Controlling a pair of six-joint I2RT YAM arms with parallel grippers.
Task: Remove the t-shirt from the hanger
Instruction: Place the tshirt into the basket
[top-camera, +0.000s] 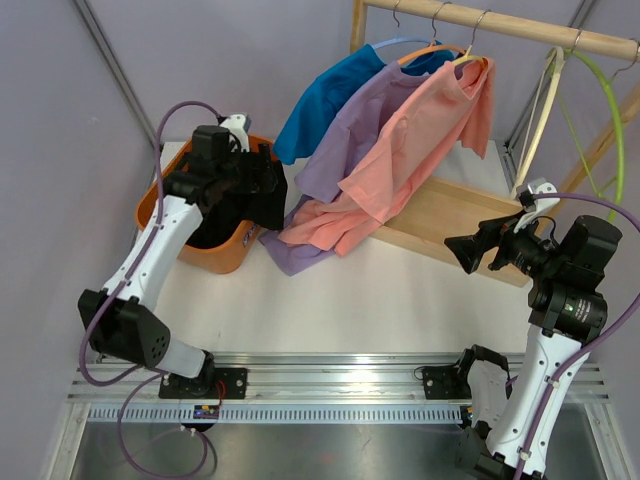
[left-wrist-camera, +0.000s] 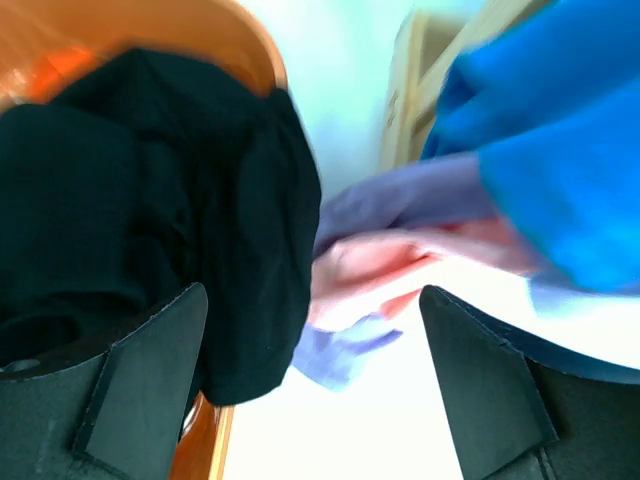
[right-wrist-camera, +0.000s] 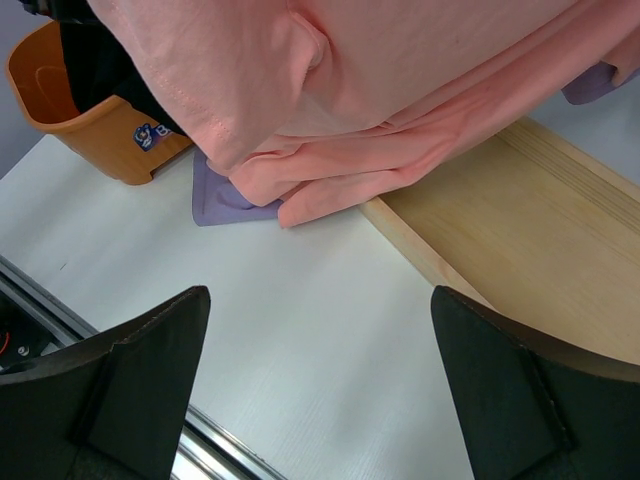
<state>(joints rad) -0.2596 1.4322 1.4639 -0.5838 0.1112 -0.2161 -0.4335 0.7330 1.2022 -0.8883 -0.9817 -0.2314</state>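
Two robot arms at the near edge of a white table (top-camera: 380, 300) stand with empty jaws as three t-shirts hang before them. Nearest the camera, the right gripper (top-camera: 462, 252) points leftward over the table, its fingers spread wide and holding nothing. Across the table the left gripper (top-camera: 262, 188) hovers at the orange basket (top-camera: 222, 258), its jaws also apart and holding nothing. Its wrist camera shows a black garment (left-wrist-camera: 150, 200) heaped in the basket just ahead of the fingers.

Beyond both, the pink t-shirt (top-camera: 420, 130) is the frontmost of the three. It drapes from its hanger (top-camera: 465, 58) with a purple t-shirt (top-camera: 340, 140) behind it and a blue t-shirt (top-camera: 325, 100) behind that. The pink shirt's long axis runs on a slant. Its collar sits high at the right on the wooden rail (top-camera: 520, 30). Its hem lies low at the left, bunched on the table and on the edge of the wooden base board (top-camera: 460, 215), just beside the basket.

That slant looks to decide the coming move. The hem lies ahead of the right jaws, as the right wrist view confirms, while the left arm is the nearer to that low end. The collar and hanger sit high, above and beyond the right arm. At the far right a green hanger (top-camera: 612, 110) dangles from the rail with no shirt on it
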